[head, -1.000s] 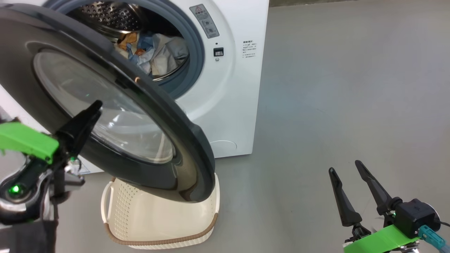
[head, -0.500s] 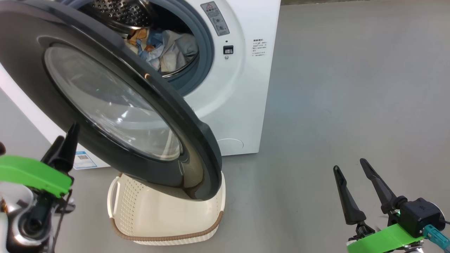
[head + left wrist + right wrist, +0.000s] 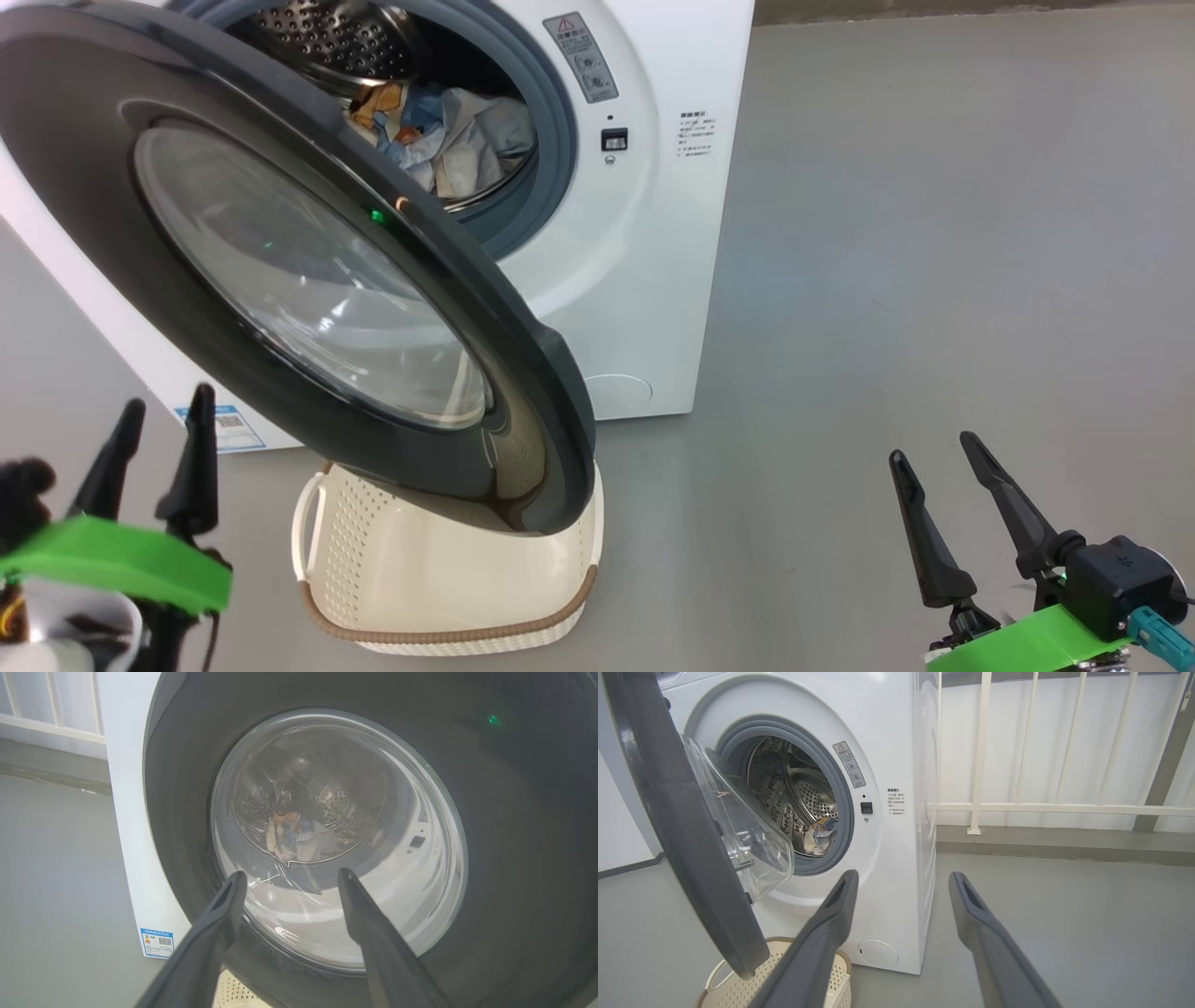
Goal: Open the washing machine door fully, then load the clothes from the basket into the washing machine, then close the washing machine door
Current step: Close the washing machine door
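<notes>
Clothes (image 3: 448,140) lie in the washing machine (image 3: 644,280), ahead of both pincers; the basket (image 3: 448,579) between them looks empty. Left pincer (image 3: 166,401) gapes, empty, just below the half-open washing machine door (image 3: 308,280). Right pincer (image 3: 934,448) gapes idle. Only closing remains.

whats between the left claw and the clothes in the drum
The round glossy black door: in the left wrist view, the left claw points at its clear glass bowl, and the light-blue and cream clothes show through it.
</notes>
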Robot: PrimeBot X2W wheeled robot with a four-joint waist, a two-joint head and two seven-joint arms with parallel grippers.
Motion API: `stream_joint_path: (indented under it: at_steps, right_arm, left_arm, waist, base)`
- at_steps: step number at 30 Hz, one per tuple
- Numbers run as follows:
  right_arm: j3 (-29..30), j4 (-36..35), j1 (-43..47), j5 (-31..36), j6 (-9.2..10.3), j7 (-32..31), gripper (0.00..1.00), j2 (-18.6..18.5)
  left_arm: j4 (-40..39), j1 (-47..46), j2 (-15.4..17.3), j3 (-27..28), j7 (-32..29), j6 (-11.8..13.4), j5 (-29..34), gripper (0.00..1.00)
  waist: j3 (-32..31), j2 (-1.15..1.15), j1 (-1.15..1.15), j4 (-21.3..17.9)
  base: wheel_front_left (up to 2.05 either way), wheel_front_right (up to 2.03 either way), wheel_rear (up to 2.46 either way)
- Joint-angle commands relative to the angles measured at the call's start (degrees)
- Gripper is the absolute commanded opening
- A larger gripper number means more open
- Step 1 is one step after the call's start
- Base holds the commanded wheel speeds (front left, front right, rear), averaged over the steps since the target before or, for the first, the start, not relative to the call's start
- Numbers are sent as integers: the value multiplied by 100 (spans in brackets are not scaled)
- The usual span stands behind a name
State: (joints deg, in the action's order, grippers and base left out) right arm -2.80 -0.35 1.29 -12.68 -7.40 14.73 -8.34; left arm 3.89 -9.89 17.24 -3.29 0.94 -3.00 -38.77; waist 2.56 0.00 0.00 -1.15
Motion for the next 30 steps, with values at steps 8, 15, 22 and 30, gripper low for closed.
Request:
stream_joint_path:
  at_steps: [8, 15, 22, 30]
  right_arm:
    - [-135, -131, -25, 25, -9, 27, 100, -88]
    - [-127, -127, -21, 18, -9, 27, 100, -80]
    - [-82, -90, -13, 8, -9, 27, 100, -77]
    - [-36, 8, 26, 7, -9, 27, 100, -62]
  left_arm:
    - [219, 386, 134, 30, 1167, -35, 809, 100]
    - [291, 758, -259, 107, 1400, -107, 1296, 100]
    - [204, 976, -715, 443, 1404, -270, 1940, 100]
    - [76, 1125, -1092, 792, 1405, -404, 2357, 100]
  waist:
    - [-37, 0, 0, -8]
    - [-32, 0, 0, -8]
    - [-18, 0, 0, 19]
    - [-32, 0, 0, 8]
  base:
    - [0, 0, 0]
    - [0, 0, 0]
    - [0, 0, 0]
    - [0, 0, 0]
